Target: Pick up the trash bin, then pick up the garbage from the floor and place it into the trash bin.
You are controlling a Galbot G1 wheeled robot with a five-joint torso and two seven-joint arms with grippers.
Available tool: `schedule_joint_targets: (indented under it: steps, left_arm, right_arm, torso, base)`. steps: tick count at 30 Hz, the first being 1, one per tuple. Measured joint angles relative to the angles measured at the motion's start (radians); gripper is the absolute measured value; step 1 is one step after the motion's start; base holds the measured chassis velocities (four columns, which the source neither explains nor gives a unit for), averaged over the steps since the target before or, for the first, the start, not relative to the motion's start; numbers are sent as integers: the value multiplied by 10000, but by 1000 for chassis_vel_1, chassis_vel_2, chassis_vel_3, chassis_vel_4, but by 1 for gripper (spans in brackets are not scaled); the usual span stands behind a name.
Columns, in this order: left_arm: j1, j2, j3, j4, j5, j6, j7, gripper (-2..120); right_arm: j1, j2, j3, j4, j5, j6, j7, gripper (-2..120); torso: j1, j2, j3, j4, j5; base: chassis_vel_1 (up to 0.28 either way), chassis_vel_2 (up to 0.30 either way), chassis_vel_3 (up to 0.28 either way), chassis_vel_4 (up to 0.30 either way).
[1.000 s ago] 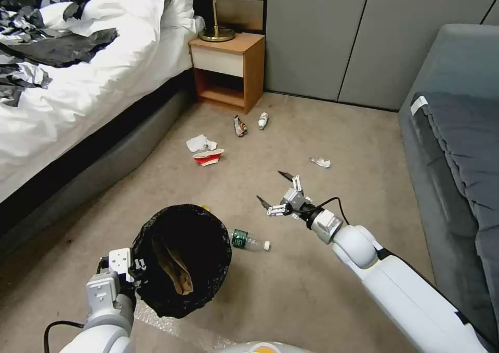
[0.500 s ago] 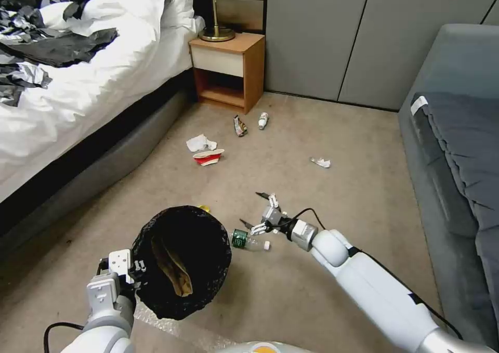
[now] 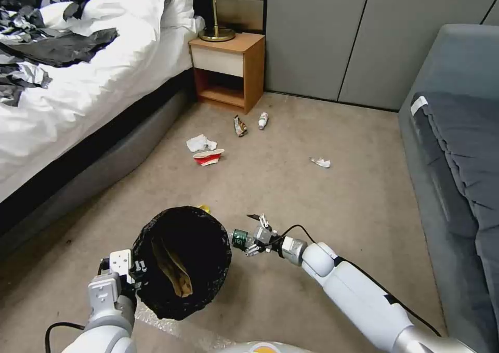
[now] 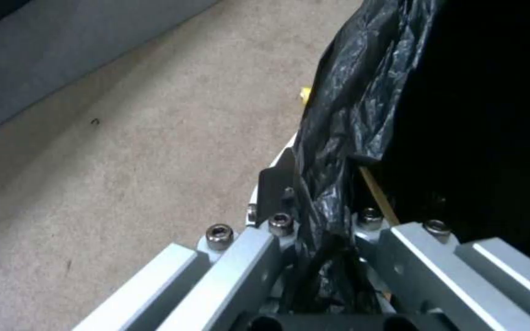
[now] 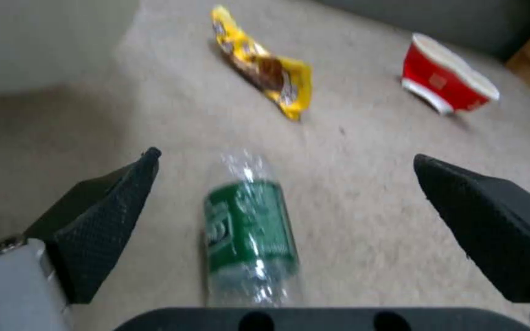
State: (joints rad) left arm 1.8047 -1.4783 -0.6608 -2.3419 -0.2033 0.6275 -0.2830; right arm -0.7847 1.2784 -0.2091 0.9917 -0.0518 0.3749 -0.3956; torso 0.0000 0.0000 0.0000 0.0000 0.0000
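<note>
- The right gripper is spread wide and holds nothing; its black fingers stand either side of a clear plastic bottle with a green label, lying on the carpet.
- Beyond the bottle lie a yellow snack wrapper and a red-and-white carton.
- The left gripper is clamped on the rim of the trash bin, lined with crinkly black bag, a tan paper bag inside.

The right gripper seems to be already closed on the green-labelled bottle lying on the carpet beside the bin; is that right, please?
Not quite. The right gripper is open: in the right wrist view its fingers stand wide apart either side of the green-labelled bottle, which lies on the carpet beside the bin.
</note>
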Motion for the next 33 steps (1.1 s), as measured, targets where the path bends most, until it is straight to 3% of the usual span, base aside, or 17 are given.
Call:
schedule_joint_targets:
  steps: [12, 33]
  left_arm:
    - [28, -29, 35, 11, 62, 0, 3, 1]
    - [56, -38, 94, 25, 122, -24, 6, 1]
  right_arm:
    - [650, 773, 739, -2063, -823, 417, -126, 100]
    - [602, 1209, 1041, -2708, -1184, 256, -187, 100]
  torso:
    - [0, 0, 0, 1, 0]
    - [0, 0, 0, 0, 0]
  base:
    - [0, 0, 0, 0]
    - [0, 0, 0, 0]
